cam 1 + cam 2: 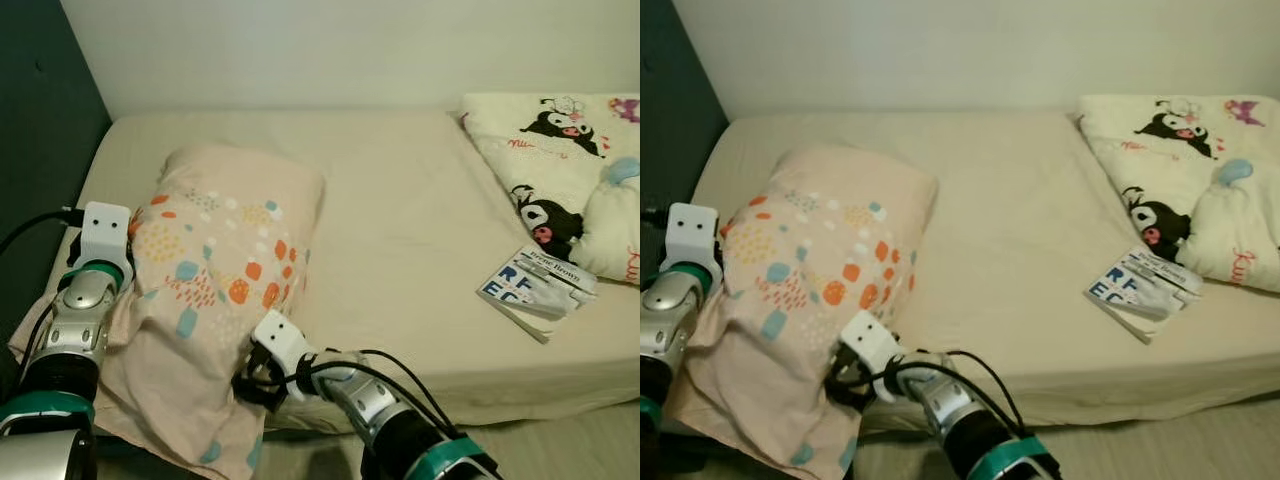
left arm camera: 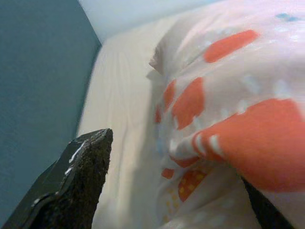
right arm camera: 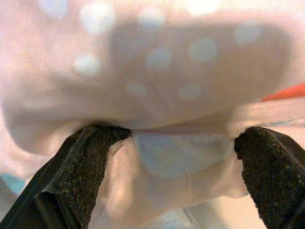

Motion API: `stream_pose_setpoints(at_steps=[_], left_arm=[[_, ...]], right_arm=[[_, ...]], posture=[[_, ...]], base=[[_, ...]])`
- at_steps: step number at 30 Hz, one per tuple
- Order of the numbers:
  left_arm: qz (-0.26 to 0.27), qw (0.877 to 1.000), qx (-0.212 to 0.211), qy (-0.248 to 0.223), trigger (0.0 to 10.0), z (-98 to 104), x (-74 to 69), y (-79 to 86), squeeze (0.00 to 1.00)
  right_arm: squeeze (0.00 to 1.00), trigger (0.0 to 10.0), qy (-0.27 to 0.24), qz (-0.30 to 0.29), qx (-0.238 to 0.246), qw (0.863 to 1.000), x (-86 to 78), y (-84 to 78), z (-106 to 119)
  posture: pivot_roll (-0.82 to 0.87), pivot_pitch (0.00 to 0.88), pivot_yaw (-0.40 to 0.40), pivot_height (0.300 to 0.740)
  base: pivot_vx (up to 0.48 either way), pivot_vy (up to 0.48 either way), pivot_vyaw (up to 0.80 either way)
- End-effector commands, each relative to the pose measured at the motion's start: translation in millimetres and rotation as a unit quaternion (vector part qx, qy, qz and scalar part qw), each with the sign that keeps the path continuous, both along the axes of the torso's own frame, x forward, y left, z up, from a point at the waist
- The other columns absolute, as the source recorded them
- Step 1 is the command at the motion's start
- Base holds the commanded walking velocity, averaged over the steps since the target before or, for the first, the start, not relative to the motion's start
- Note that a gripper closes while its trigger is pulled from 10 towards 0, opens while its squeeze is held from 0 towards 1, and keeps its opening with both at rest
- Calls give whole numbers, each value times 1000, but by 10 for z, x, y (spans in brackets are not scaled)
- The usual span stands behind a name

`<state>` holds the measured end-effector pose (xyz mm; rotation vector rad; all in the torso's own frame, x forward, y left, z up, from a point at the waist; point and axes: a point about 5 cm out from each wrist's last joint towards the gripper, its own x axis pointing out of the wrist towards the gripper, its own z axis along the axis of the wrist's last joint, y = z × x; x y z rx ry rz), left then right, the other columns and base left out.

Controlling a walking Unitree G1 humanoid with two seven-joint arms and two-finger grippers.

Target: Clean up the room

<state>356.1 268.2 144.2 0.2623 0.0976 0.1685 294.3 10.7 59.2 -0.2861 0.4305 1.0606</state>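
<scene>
Right gripper: fingers spread wide, pillow cloth bunched between them, at the pillow's near right edge. Left gripper: fingers parted, patterned fabric between them, at its left side. Pillow: pink, spotted, on the left of the bed, near corner overhanging. Book and cartoon blanket: bed's right side.

Pillow: pale pink case printed with orange, teal, yellow and white spots. It lies in the left half of the frame, on the near left part of the bed. Its far end rests flat on the beige sheet. Its near end droops over the mattress edge at lower left, the loose case rumpled.
</scene>
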Motion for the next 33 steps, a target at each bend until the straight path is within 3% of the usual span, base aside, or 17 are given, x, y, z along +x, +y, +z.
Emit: stream_pose_setpoints(at_steps=[1,3,5,6,9,10,12,15,19,24,26,30,31,33], left_arm=[[-39,999,-5,15,10000,-111,-24,-169,0],[-95,994,-26,54,10000,-477,-235,-509,0],[-113,989,-46,79,10000,-689,-381,-681,0],[-113,989,-46,79,10000,-689,-381,-681,0],[-113,988,-53,90,10000,-797,-476,-711,0],[-113,988,-53,90,10000,-797,-476,-711,0],[-110,989,-52,88,10000,-780,-485,-664,0],[-107,990,-37,85,10000,-748,-480,-587,0],[-80,990,59,98,10000,-630,-597,-53,0],[-66,990,82,89,10000,-521,-706,189,0],[-76,995,51,37,10000,-244,-828,381,0],[-88,995,37,18,10000,-147,-871,415,0],[-155,988,11,-8,10000,2,-923,279,0],[-204,979,-5,-23,10000,44,-909,43,0]], right_arm=[[0,10000,10,15,32,999,-156,268,-5],[0,10000,-9,-84,28,996,90,-52,11],[0,10000,-25,-158,38,986,268,-276,85],[0,10000,-25,-158,38,986,268,-276,85],[0,10000,-48,-248,62,966,488,-581,242],[0,10000,-48,-248,62,966,488,-581,242],[0,10000,-49,-251,54,965,534,-717,271],[0,10000,-42,-239,44,969,525,-759,257],[0,10000,-1,-157,19,987,223,-897,84],[0,10000,-5,-162,18,987,109,-1033,53],[0,10000,-15,-215,21,976,69,-1301,61],[0,10000,-18,-236,23,971,66,-1393,69],[0,10000,-53,-312,46,948,144,-1605,136],[0,10000,-80,-368,83,923,210,-1698,208]], posture=[[170,59,30,622],[169,66,32,622],[165,67,33,622],[165,67,33,622],[161,66,34,622],[161,66,34,622],[166,56,33,622],[165,55,35,622],[166,45,35,622],[166,45,35,622],[164,49,34,622],[164,49,34,622],[168,47,24,622],[172,43,20,622]], base=[[0,0,0],[0,0,0],[0,0,0],[0,0,0],[0,0,0],[0,0,0],[0,0,0],[0,0,0],[0,0,0],[0,0,0],[0,0,0],[0,0,0],[0,0,0],[0,0,0]])
